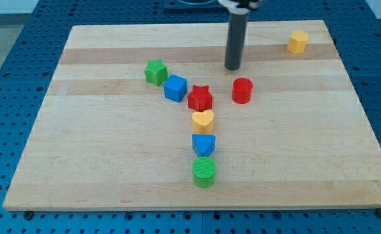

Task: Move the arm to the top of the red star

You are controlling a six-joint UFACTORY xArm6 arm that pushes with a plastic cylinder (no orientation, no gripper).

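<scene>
The red star (200,98) sits just above frame centre, touching the blue cube (175,88) on its left, the yellow heart (203,119) just below. My tip (233,67) rests up and right of it, near the red cylinder (242,90). No pincer here; the rod holds nothing.

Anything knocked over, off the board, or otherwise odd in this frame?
Nothing stands out. All eight blocks sit flat on the board. My tip is above the red cylinder, up and right of the red star, touching neither.
</scene>
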